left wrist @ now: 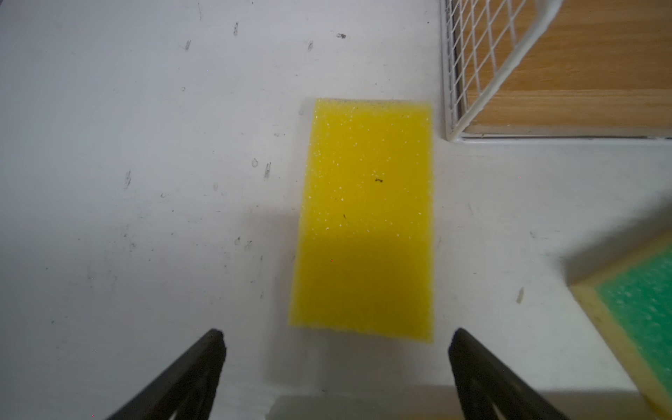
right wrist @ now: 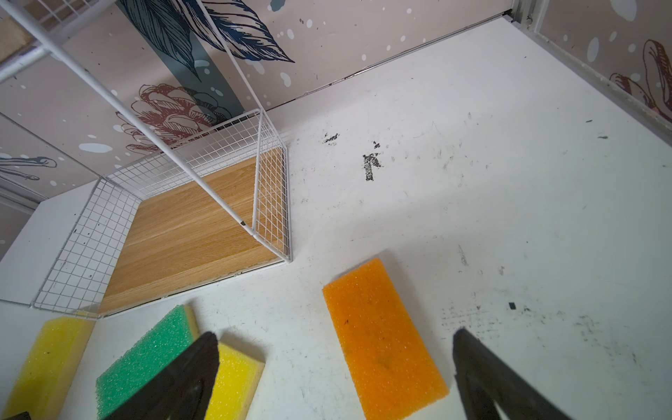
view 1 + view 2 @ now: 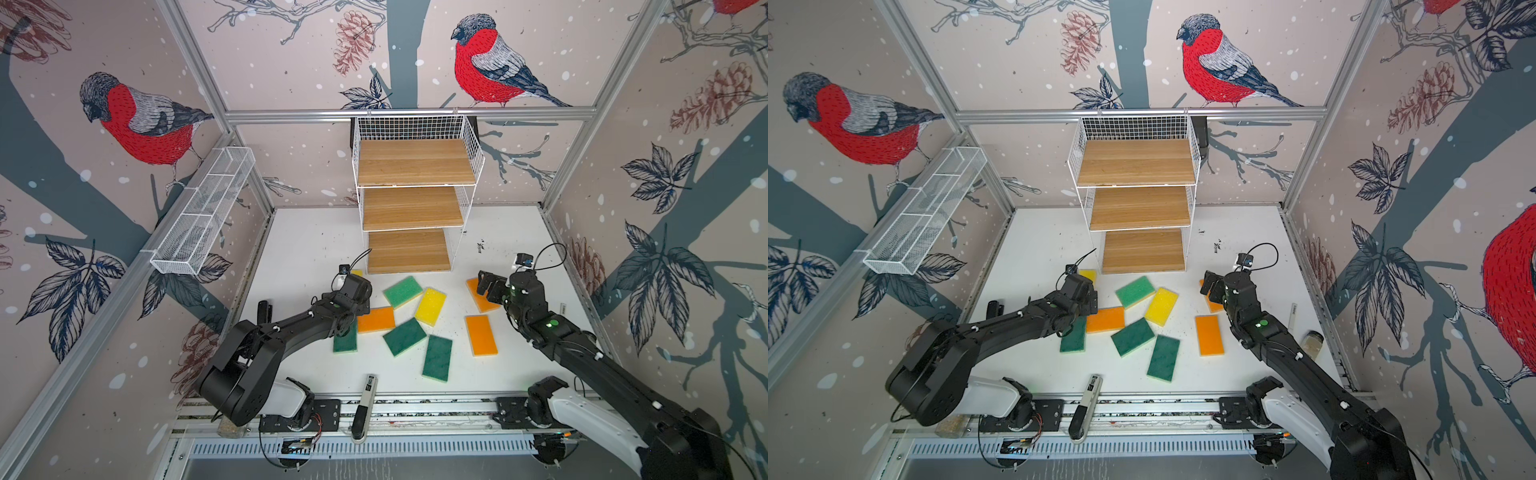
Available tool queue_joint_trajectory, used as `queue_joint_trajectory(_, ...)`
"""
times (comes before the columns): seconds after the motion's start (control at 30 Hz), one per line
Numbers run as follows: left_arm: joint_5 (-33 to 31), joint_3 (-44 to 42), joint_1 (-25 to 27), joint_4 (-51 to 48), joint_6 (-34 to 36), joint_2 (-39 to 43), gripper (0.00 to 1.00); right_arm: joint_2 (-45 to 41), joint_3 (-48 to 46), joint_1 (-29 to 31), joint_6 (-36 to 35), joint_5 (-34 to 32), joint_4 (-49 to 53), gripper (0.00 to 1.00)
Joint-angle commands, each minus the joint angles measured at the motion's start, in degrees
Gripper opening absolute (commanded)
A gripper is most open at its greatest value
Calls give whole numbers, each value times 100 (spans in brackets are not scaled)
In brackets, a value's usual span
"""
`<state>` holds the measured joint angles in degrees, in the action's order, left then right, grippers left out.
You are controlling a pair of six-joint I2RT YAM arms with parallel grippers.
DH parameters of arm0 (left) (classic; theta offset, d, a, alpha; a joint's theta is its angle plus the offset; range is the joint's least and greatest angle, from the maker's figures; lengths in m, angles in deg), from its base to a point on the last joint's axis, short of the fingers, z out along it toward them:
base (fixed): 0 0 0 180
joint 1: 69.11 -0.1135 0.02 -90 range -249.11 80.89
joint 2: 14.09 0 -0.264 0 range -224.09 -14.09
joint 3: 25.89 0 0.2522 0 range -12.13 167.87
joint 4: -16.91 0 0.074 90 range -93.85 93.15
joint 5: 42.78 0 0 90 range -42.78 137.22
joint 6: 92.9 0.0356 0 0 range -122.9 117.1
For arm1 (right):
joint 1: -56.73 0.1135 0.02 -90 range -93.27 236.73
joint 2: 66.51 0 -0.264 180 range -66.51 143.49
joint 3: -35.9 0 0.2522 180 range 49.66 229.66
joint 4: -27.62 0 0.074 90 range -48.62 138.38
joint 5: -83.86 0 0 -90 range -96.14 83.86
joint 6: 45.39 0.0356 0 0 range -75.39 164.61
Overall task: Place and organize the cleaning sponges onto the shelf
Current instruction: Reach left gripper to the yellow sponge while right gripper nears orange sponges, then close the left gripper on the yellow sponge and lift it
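Note:
The shelf stands at the back middle of the table, its three wooden boards bare. Several cleaning sponges lie loose in front of it: a lighter green one, a yellow one, an orange one and dark green ones. My left gripper is open and hangs over another yellow sponge beside the shelf's lowest corner. My right gripper is open above an orange sponge, which lies flat between the fingers' lines without touching them. Another orange sponge lies nearer the front.
A long white mesh basket hangs on the left wall rail. A black and white tool lies across the table's front edge. A small jar stands by the right wall. The metal frame posts close in the table.

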<state>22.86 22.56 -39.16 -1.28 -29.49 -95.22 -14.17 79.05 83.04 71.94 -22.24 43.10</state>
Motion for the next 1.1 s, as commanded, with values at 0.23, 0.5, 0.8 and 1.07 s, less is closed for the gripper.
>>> queue_joint_trajectory(0.23,593,9,-273,523,180,-358,96,47,23,12,108,-131,-145,100)
queue_joint_trajectory(0.5,678,-3,-272,668,272,-425,97,110,36,20,150,-100,-154,100)
queue_joint_trajectory(0.8,705,21,-393,820,171,-738,95,100,32,20,163,-128,-98,100)
queue_joint_trajectory(1.07,1138,80,-423,899,404,-857,88,100,24,22,185,-132,-68,100)
